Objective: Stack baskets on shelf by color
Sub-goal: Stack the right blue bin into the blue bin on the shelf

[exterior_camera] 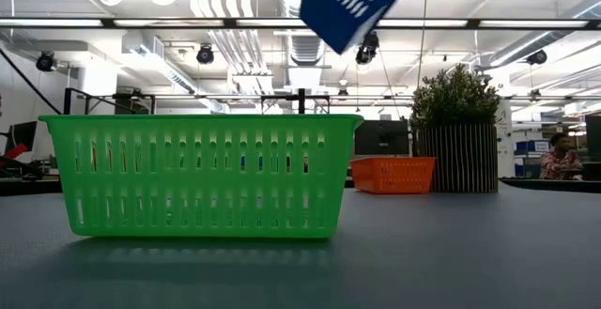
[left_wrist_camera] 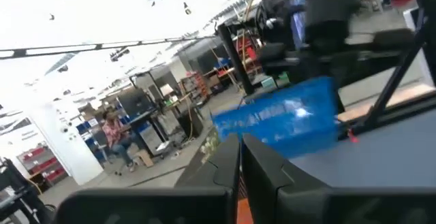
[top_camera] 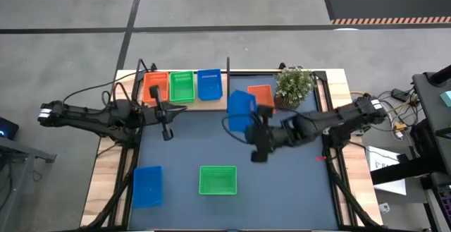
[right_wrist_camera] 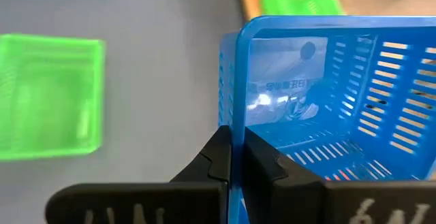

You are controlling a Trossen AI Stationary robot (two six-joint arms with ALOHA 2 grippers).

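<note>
The step in hand is transfer of a blue basket (top_camera: 241,110) toward the shelf (top_camera: 211,102). The right claw (top_camera: 252,123) is clamped on one wall of this basket, which hangs tilted, clear of the mat (top_camera: 282,190), just beside the shelf's black post (top_camera: 227,73). The left claw (top_camera: 167,127) is closed on nothing and waits above the mat in front of the shelf. The next move calls for carrying the basket over the blue one (top_camera: 209,84) on the shelf, levelling it, lowering it to nest, then releasing. Count: seven baskets visible. Three stand side by side on the shelf: orange (top_camera: 155,87), green (top_camera: 182,86), blue. One is held. Two lie on the mat: blue (top_camera: 147,185) and green (top_camera: 217,180). A further orange basket (top_camera: 262,94) sits on the worktop beside the potted plant (top_camera: 294,85), making seven.
</note>
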